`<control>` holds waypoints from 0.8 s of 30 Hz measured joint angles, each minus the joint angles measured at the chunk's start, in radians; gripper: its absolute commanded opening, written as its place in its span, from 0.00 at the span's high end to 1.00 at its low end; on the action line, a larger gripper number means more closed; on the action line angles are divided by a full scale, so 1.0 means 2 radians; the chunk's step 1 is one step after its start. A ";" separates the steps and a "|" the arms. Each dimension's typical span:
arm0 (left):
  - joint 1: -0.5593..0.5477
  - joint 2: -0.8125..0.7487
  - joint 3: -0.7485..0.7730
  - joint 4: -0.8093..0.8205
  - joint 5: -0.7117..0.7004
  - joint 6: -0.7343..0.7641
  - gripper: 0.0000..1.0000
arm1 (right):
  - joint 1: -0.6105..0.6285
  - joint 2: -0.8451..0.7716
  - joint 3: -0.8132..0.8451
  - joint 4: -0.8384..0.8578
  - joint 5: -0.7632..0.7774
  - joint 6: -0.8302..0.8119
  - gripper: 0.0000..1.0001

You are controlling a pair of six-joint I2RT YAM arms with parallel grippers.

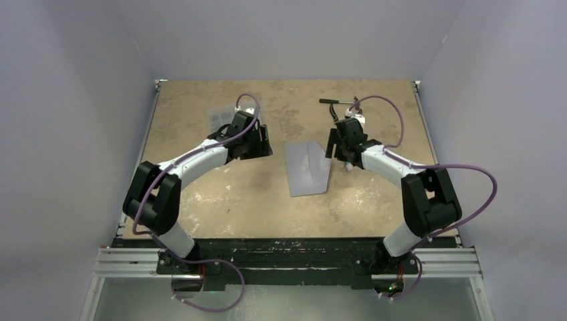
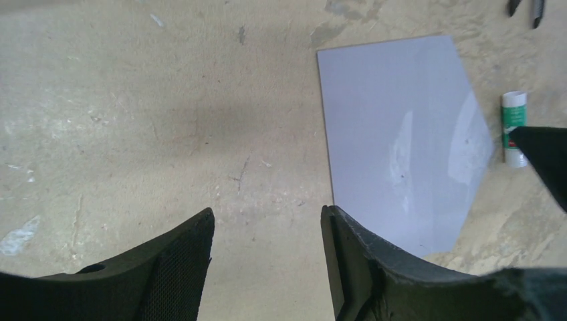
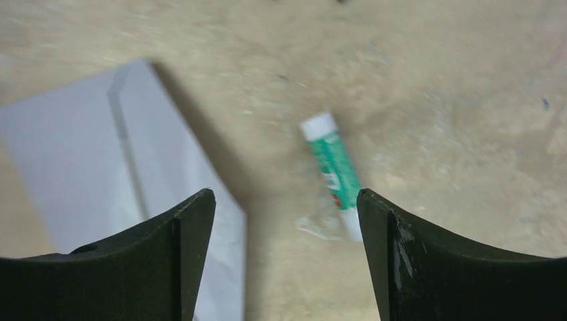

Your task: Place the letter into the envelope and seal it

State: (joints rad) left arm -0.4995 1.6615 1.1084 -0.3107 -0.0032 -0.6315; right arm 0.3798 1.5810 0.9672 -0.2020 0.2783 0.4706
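While the envelope (image 1: 307, 168) lies flat on the counter (image 1: 220, 200) between the released, empty left tool (image 2: 267, 212) and right tool (image 3: 286, 194), the glue stick (image 3: 333, 172) rests just beside its right edge, under the right tool, lengthwise in that tool's gap.

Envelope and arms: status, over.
Both open, empty: left fingers left of envelope, right fingers above glue stick. Envelope flat mid-table, untouched. Pale sheet, perhaps the letter, behind left fingers. Nothing on envelope.

The envelope (image 1: 307, 168) lies flat at the middle of the table (image 1: 200, 200), a glue stick (image 3: 332, 170) just beside its right edge. The left tool (image 2: 267, 224) hangs left of the envelope, the right tool (image 3: 286, 200) over the glue stick.
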 measured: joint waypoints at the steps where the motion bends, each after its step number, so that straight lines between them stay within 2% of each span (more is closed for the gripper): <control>1: 0.000 -0.010 -0.001 0.000 -0.003 0.000 0.41 | -0.004 0.005 -0.004 -0.008 0.008 0.000 0.20; 6: 0.001 -0.028 -0.001 0.000 -0.006 0.005 0.41 | -0.021 0.019 -0.018 -0.023 0.022 -0.002 0.26; 8: 0.002 -0.028 -0.003 -0.002 -0.006 0.008 0.41 | -0.026 0.025 -0.018 -0.023 0.020 -0.002 0.31; 9: 0.005 -0.028 -0.007 -0.008 -0.006 0.008 0.41 | -0.032 0.036 -0.018 -0.023 0.011 -0.004 0.37; 13: 0.010 -0.028 -0.007 -0.012 0.003 0.008 0.41 | -0.033 0.045 -0.018 -0.023 0.010 -0.002 0.46; 17: 0.016 -0.035 -0.007 -0.018 0.029 0.007 0.41 | -0.033 0.056 -0.016 -0.019 0.010 0.000 0.59; 19: 0.017 -0.041 -0.006 -0.023 0.041 0.007 0.41 | -0.033 0.061 -0.012 -0.015 0.010 -0.001 0.76; 21: 0.017 -0.046 -0.002 -0.027 0.050 0.008 0.41 | -0.033 0.064 -0.010 -0.009 0.009 -0.003 0.87; 24: 0.016 -0.051 0.007 -0.029 0.065 0.008 0.41 | -0.033 0.062 -0.011 -0.002 0.010 -0.003 0.94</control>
State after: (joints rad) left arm -0.4667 1.5585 1.1221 -0.3687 0.1272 -0.6159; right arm 0.3130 1.7046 0.9455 -0.2054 0.2977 0.4637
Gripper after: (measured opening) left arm 0.588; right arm 0.166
